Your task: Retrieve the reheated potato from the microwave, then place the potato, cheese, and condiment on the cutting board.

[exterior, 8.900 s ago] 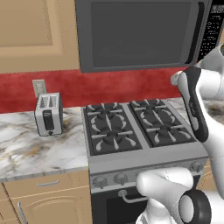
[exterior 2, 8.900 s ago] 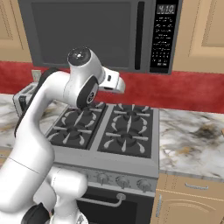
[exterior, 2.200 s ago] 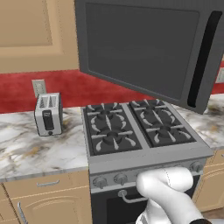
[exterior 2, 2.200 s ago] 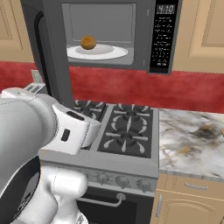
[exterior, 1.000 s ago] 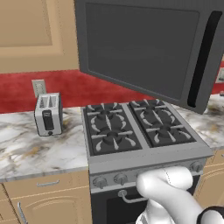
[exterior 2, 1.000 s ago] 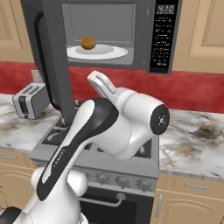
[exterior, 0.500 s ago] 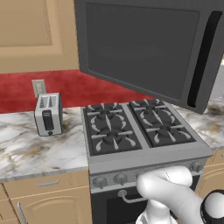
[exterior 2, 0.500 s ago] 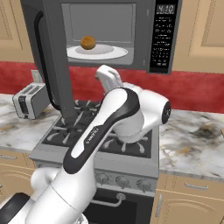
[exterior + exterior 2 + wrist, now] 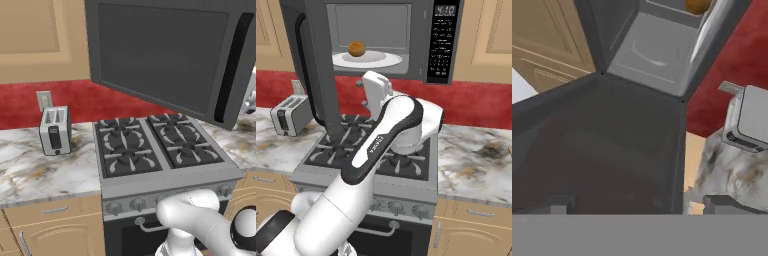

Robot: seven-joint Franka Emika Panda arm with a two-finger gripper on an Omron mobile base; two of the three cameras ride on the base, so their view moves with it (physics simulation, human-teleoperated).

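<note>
Marble counter (image 9: 45, 172) carries toaster (image 9: 54, 130) left of stove (image 9: 376, 165); potato (image 9: 356, 48) on white plate (image 9: 376, 61), apparently inside microwave (image 9: 421, 40).

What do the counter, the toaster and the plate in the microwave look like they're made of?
The counter looks like polished marble or stone: white with grey and brown veining. The toaster looks like brushed metal, silver-grey with a dark front panel. The plate under the potato in the microwave looks like glazed white ceramic or glass, smooth and plain; the picture can't settle which.
</note>
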